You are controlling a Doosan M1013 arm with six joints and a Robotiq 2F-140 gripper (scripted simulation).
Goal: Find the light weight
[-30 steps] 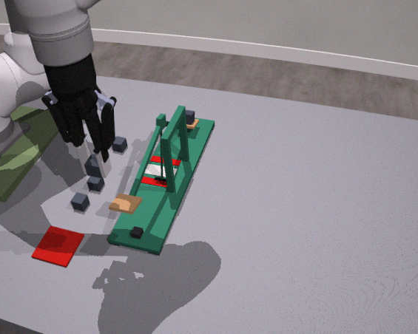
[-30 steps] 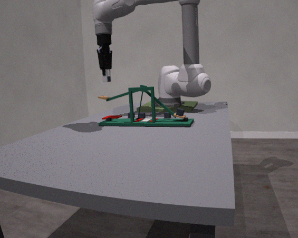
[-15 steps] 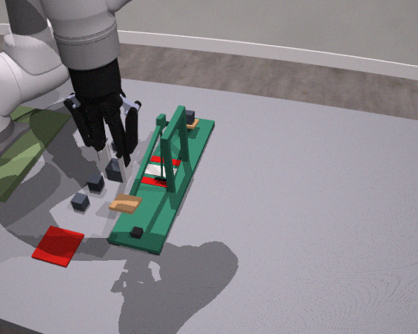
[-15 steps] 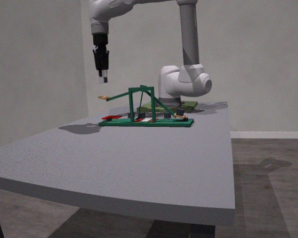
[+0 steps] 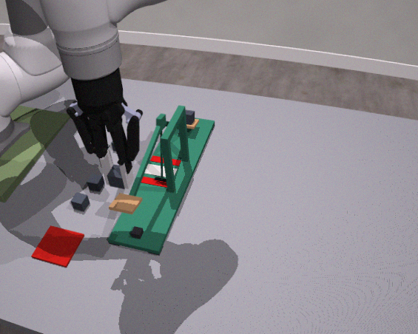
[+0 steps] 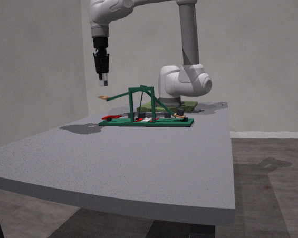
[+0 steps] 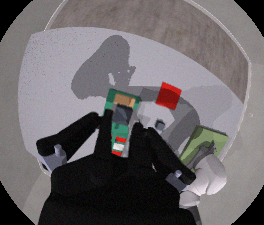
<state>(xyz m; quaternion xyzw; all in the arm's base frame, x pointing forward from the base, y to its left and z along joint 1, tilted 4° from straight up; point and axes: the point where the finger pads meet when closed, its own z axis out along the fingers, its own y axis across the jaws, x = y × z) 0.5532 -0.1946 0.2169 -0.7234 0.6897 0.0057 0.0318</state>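
The hand (image 5: 115, 168) is clamped on a dark check weight (image 5: 116, 177). In the top view the finger pads cover most of it. In the wrist view the hand's black body fills the lower half and the weight shows as a dark block between the fingertips. From the exterior view the hand (image 6: 103, 80) hangs high above the table (image 5: 300, 203), with only a grey block showing at its tip.

Two more weights (image 5: 95, 182) (image 5: 80, 201) lie on the table below the hand and towards the red dish (image 5: 58, 245). The dish sits flat, further out the same way, with nothing on it.

Just beside the hand stands the green rocker balance (image 5: 152, 225). Its raised tan pan (image 5: 125, 203) is below the hand and carries nothing. The far pan (image 5: 193, 124) is down and carries a weight (image 5: 190, 117). The pointer (image 5: 160, 179) hangs over a red field. The frame's posts partly cover the scale.
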